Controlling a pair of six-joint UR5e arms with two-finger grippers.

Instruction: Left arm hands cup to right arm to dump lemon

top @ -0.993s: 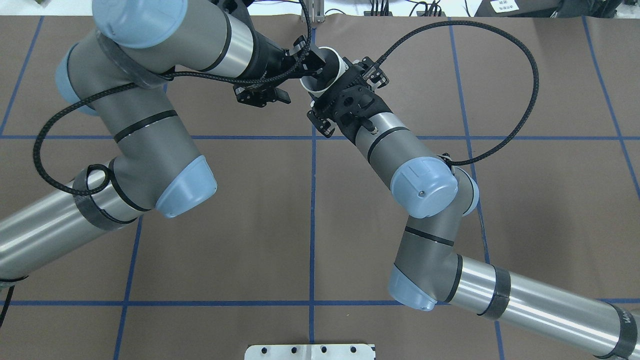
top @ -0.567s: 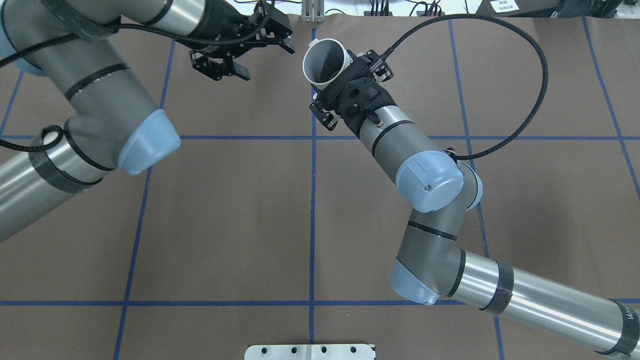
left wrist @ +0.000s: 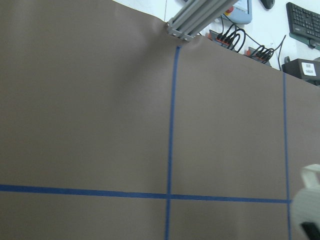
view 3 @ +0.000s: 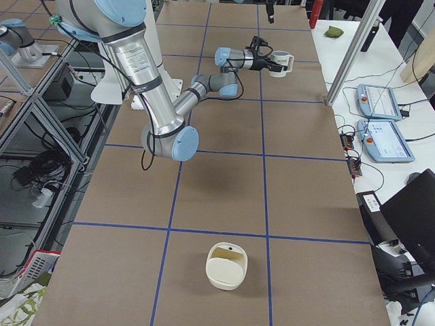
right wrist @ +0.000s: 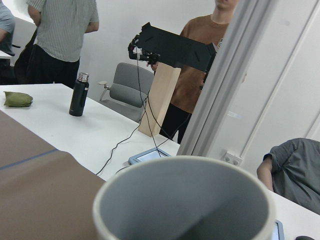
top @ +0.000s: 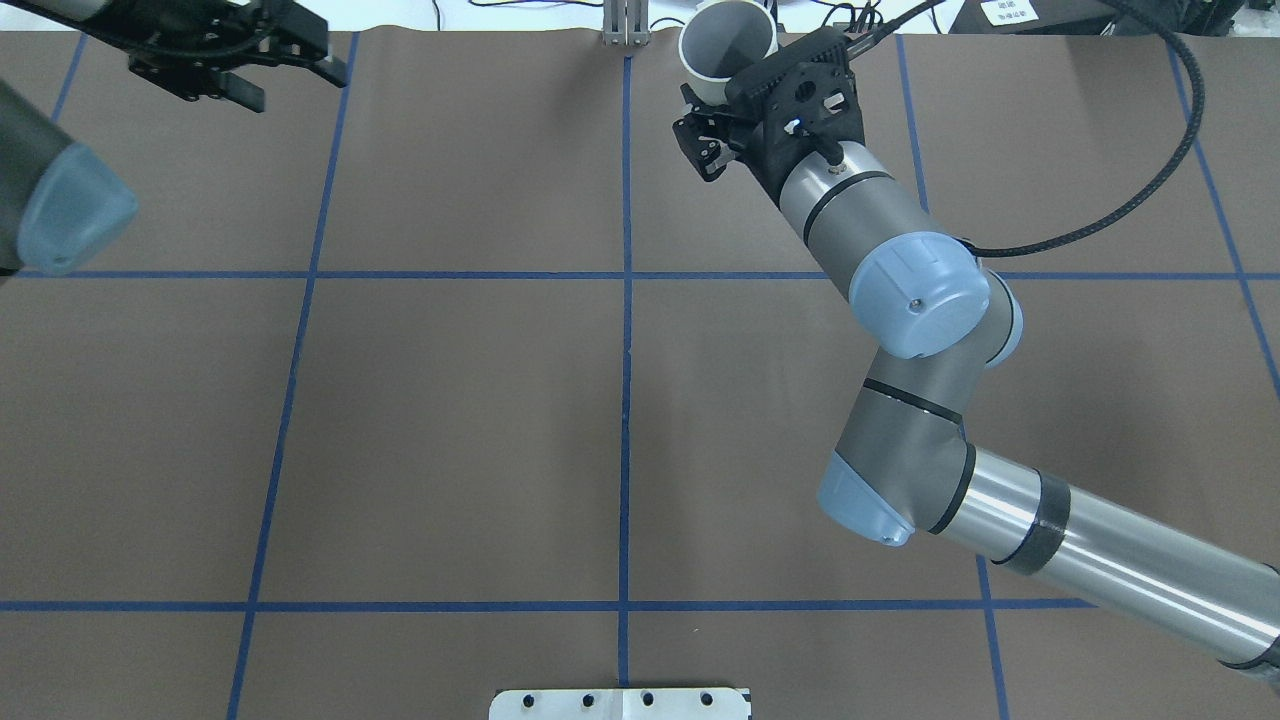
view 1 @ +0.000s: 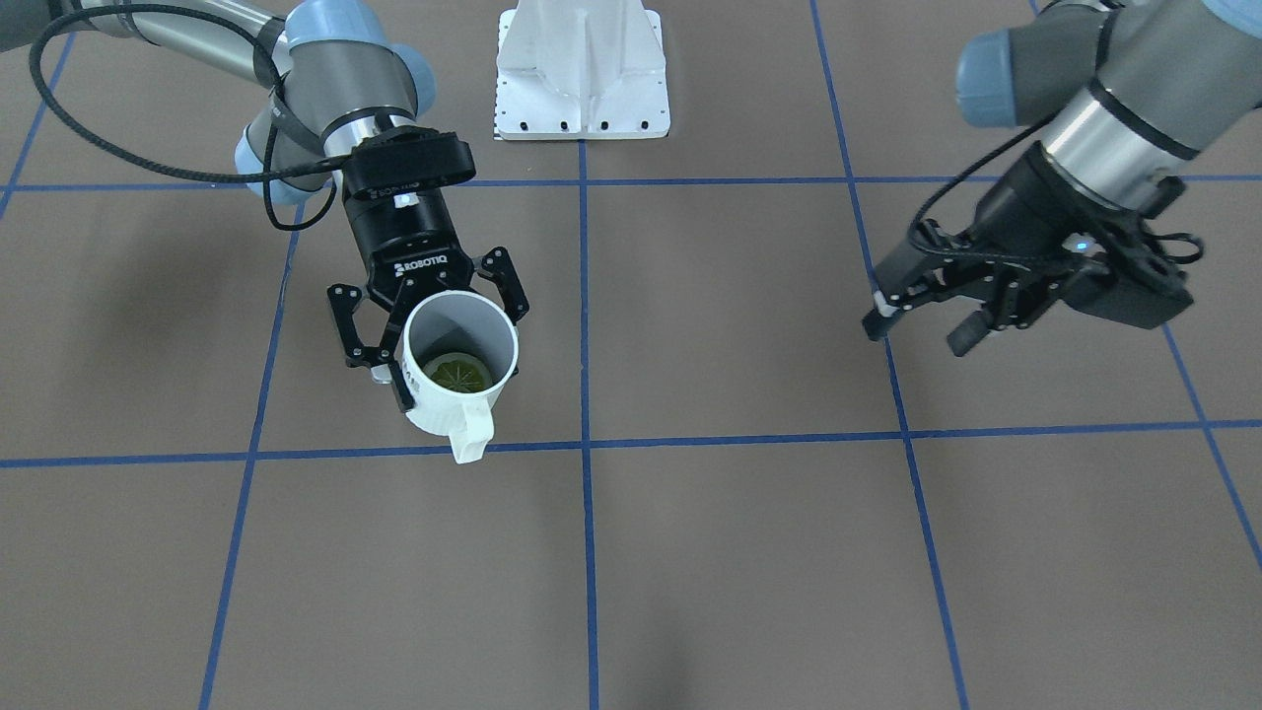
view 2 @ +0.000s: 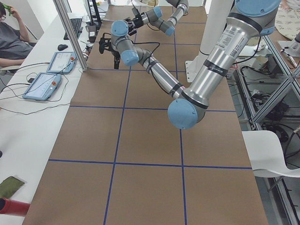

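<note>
1. Cup (view 1: 441,406) is clasped at its sides by right gripper (view 1: 446,340), held mouth-up above the surface (view 1: 749,552).
2. Lemon (view 1: 459,373) is seen inside the cup.
3. Left gripper (view 1: 917,331) is spread wide, empty, well apart.

Bright even overhead light; soft shadows on mat; wrist views slightly blurred.

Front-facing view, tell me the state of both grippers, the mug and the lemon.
right gripper: shut on the mug's sides.
left gripper: open, empty, well apart from the mug.
mug: upright, mouth up, held.
lemon slice: lying inside the mug, not yet dumped.
</note>
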